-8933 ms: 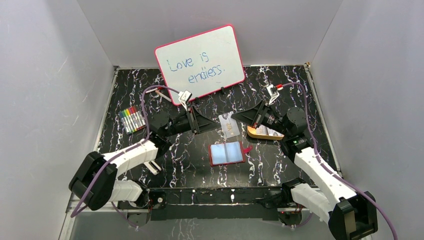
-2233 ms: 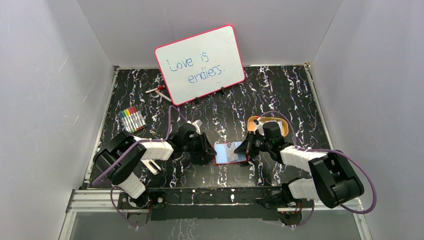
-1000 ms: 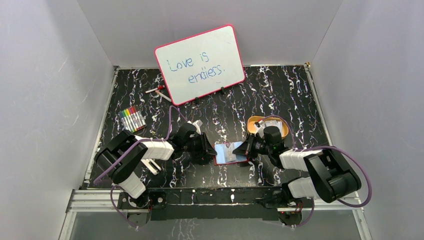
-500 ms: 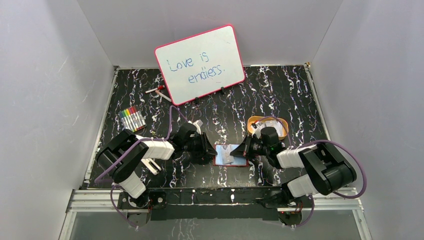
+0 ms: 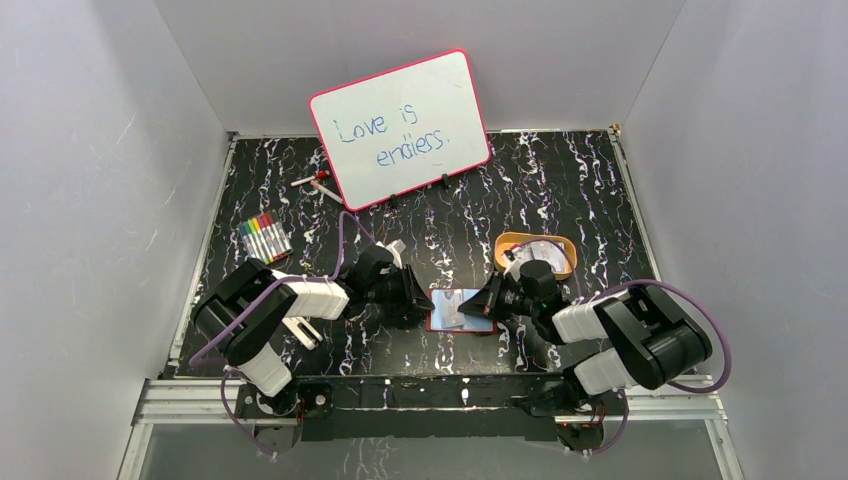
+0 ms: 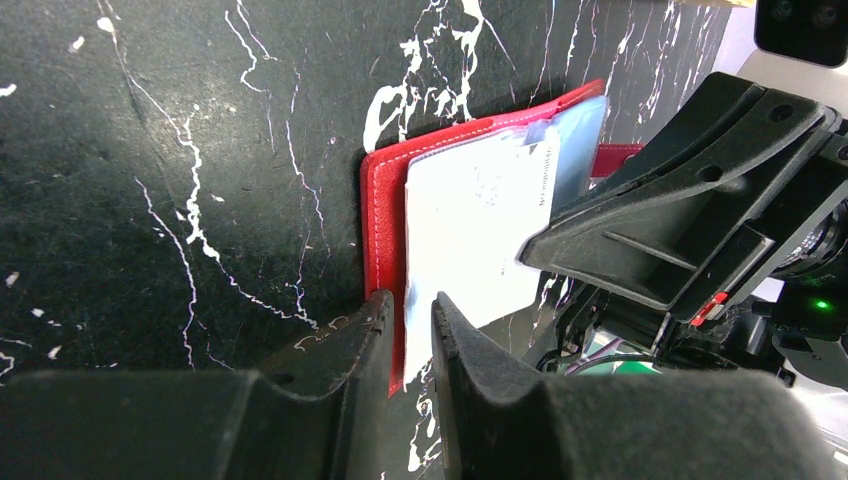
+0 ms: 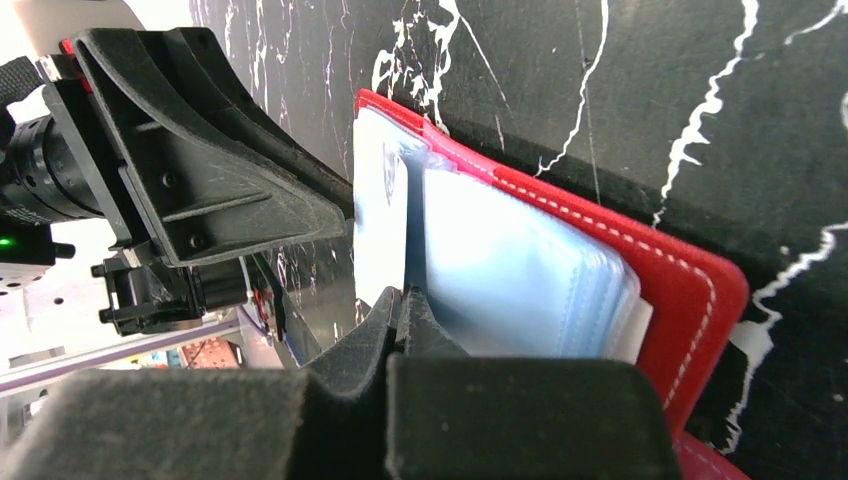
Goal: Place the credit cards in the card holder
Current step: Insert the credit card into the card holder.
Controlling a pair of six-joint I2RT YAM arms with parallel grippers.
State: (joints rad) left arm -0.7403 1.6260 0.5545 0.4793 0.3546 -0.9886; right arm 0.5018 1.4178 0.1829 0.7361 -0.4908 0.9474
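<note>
The left fingers (image 6: 350, 360), a narrow gap between them, pinch the left red edge of the card holder (image 6: 378, 200), which lies open on the desk (image 6: 150, 150) between the two arms. A white credit card (image 6: 470, 220) lies over its pale blue pockets; whether it is tucked in cannot be told. The right fingers (image 7: 340, 370) are clenched tight, tips against that card's edge. An orange tray (image 5: 505, 243) stands just behind the right arm.
</note>
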